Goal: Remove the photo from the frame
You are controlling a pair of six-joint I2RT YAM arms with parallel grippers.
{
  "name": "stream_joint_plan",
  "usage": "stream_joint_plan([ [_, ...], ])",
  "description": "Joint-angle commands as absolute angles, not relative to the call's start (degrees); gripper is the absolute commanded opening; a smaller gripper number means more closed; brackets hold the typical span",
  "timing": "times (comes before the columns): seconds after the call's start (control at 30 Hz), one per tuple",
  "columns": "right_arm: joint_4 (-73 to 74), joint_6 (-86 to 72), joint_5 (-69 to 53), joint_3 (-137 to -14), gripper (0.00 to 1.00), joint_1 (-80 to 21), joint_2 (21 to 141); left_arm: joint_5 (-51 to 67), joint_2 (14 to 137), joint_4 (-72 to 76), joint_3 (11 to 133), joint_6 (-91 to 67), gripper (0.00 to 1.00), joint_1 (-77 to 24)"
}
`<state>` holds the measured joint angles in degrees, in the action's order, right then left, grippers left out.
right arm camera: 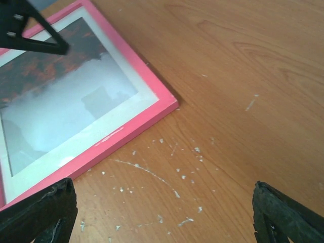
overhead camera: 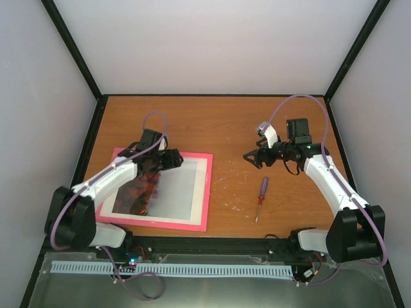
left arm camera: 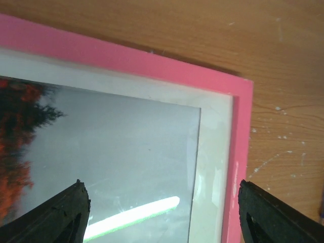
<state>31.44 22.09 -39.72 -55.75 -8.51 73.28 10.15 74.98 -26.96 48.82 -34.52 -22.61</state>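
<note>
The frame (overhead camera: 209, 192), with its bright pink border, lies flat and face up on the left of the table. Inside it, within a white mat (left arm camera: 212, 167), is the photo (overhead camera: 173, 192), dark red-and-black at the left and fading to pale grey on the right. My left gripper (overhead camera: 168, 158) hovers open over the frame's far edge. In the left wrist view the pink corner (left arm camera: 152, 63) and the photo (left arm camera: 126, 142) lie below the spread left gripper (left arm camera: 161, 187). My right gripper (overhead camera: 253, 157) hangs open over bare wood to the right of the frame (right arm camera: 131, 126).
A small red-handled screwdriver (overhead camera: 261, 192) lies on the table between the frame and the right arm. White scratch marks (right arm camera: 172, 182) dot the wood beside the frame's corner. Black posts and pale walls enclose the table.
</note>
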Motion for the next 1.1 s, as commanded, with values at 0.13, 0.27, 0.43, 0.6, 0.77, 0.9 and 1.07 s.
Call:
stream_joint_plan([
  [0.13, 31.4, 24.94, -43.41, -53.29, 0.91, -9.82, 72.51, 13.65, 89.78, -22.81, 56.51, -44.77, 0.78, -22.97],
  [0.27, 31.25, 25.24, -43.32, -52.87, 0.91, -9.9, 72.11, 13.94, 95.71, -20.77, 57.96, -49.71, 0.77, -20.4],
  [0.43, 30.7, 24.69, -43.92, -52.47, 0.91, -9.98, 71.13, 11.8, 99.87, -19.18, 57.7, -55.94, 0.75, -15.7],
  [0.6, 30.47, 24.28, -43.79, -51.63, 0.92, -10.11, 70.0, 7.86, 101.89, -18.17, 58.64, -58.67, 0.74, -13.33],
  [0.77, 30.26, 24.37, -43.15, -51.15, 0.92, -10.68, 69.99, 5.12, 104.37, -18.17, 61.46, -60.84, 0.74, -11.86],
  [0.9, 29.89, 24.6, -42.27, -51.06, 0.92, -11.47, 70.39, 3.12, 106.77, -18.24, 65.38, -59.88, 0.73, -11.87],
  [1.07, 29.89, 24.67, -41.93, -50.98, 0.92, -11.78, 70.97, 4.66, 111.24, -17.17, 70.64, -55.69, 0.68, -11.94],
])
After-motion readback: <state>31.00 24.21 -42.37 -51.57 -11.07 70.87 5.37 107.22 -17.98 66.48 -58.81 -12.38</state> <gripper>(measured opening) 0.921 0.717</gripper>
